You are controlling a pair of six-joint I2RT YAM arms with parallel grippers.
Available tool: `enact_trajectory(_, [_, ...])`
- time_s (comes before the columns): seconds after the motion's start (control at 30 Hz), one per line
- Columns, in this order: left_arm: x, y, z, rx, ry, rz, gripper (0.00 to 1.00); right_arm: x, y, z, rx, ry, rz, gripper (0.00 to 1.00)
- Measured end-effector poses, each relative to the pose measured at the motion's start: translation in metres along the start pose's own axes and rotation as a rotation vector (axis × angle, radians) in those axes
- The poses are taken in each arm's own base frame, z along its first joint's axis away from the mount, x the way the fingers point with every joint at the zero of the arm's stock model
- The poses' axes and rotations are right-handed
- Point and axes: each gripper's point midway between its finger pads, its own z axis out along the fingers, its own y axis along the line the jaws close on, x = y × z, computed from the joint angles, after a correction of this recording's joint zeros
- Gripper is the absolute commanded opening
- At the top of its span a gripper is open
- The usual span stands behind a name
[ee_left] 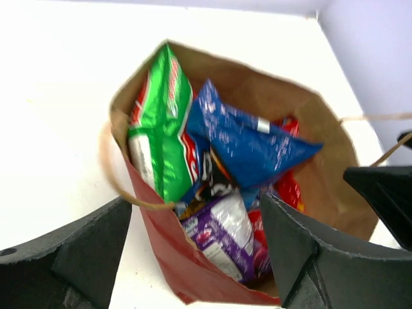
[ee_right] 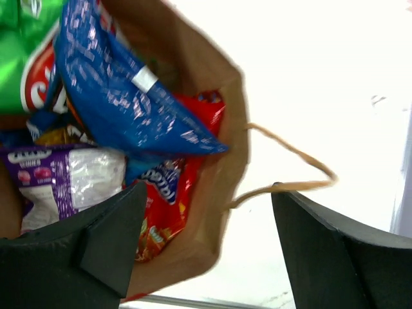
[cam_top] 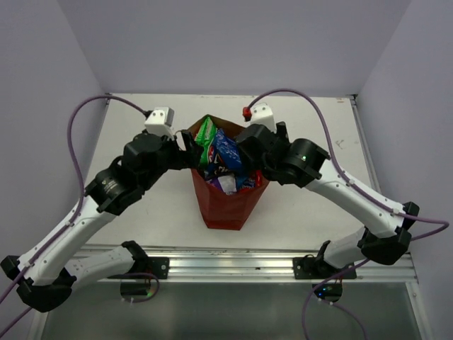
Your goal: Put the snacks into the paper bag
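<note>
We find the paper bag [cam_top: 230, 205] standing upright at the middle of the desk [cam_top: 141, 212], its mouth facing up and set directly between the two arms, so neither arm is the nearer. All four snacks are inside it. The green-white chip bag [ee_left: 161, 122] and the blue Doritos bag [ee_left: 251, 148] stand on end and reach up near the rim, the blue one leaning across the mouth. The purple packet [ee_left: 222, 235] and the red snack-mix bag [ee_right: 174, 193] sit lower. The left gripper [ee_left: 193, 212] is spread wide and holds nothing; the bag's near-left wall and one string handle [ee_left: 112, 174] lie just below and between its fingers. The right gripper [ee_right: 207, 193] is likewise wide open and empty, with the right wall and the other string handle [ee_right: 290, 187] in its gap. In our judgement the loading is done. The coming move turns on lifting each gripper up and outward from the rim without catching a handle loop or tipping the bag.
</note>
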Motion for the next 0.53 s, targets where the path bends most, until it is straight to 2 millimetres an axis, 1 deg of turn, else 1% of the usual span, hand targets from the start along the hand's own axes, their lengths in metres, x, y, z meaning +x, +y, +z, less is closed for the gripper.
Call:
enact_trajectory(0.03, [-0.014,-0.001,-0.006,-0.012,-0.03,-0.006,0.89,-0.009,-0.006,-0.006,0.01,-0.027,0.017,0.84])
enact_trajectory(0.07, [-0.031,-0.001,-0.013,-0.026,-0.07,-0.017,0.9,-0.018,-0.014,-0.014,0.026,-0.054,0.034,0.85])
enact_trajectory(0.1, [-0.048,0.0,-0.021,-0.043,-0.114,-0.03,0.92,-0.028,-0.026,-0.023,0.053,-0.089,0.054,0.85])
enact_trajectory(0.17, [-0.078,0.011,-0.04,-0.112,-0.204,-0.06,0.94,-0.042,-0.048,-0.04,0.104,-0.144,0.089,0.85])
enact_trajectory(0.2, [-0.086,0.021,-0.047,-0.16,-0.239,-0.069,0.95,-0.047,-0.063,-0.049,0.142,-0.172,0.106,0.87])
enact_trajectory(0.27, [-0.088,0.042,-0.057,-0.257,-0.264,-0.065,0.96,-0.052,-0.093,-0.065,0.232,-0.213,0.127,0.89])
enact_trajectory(0.3, [-0.084,0.054,-0.06,-0.302,-0.267,-0.057,0.96,-0.053,-0.104,-0.072,0.269,-0.229,0.136,0.91])
enact_trajectory(0.33, [-0.077,0.067,-0.061,-0.349,-0.254,-0.044,0.97,-0.054,-0.113,-0.076,0.308,-0.242,0.145,0.94])
enact_trajectory(0.37, [-0.068,0.081,-0.059,-0.397,-0.233,-0.033,0.97,-0.054,-0.12,-0.078,0.342,-0.253,0.151,0.94])
enact_trajectory(0.4, [-0.059,0.096,-0.057,-0.444,-0.212,-0.023,0.97,-0.054,-0.125,-0.079,0.369,-0.259,0.153,0.93])
enact_trajectory(0.43, [-0.05,0.11,-0.056,-0.492,-0.189,-0.012,0.98,-0.053,-0.127,-0.079,0.389,-0.259,0.15,0.9])
enact_trajectory(0.47, [-0.04,0.124,-0.055,-0.54,-0.161,-0.003,0.98,-0.053,-0.127,-0.078,0.4,-0.257,0.146,0.89])
enact_trajectory(0.5, [-0.034,0.133,-0.056,-0.57,-0.141,0.004,0.98,-0.051,-0.126,-0.075,0.413,-0.252,0.138,0.89])
enact_trajectory(0.53, [-0.029,0.138,-0.058,-0.59,-0.125,0.01,0.98,-0.049,-0.125,-0.072,0.42,-0.246,0.13,0.92])
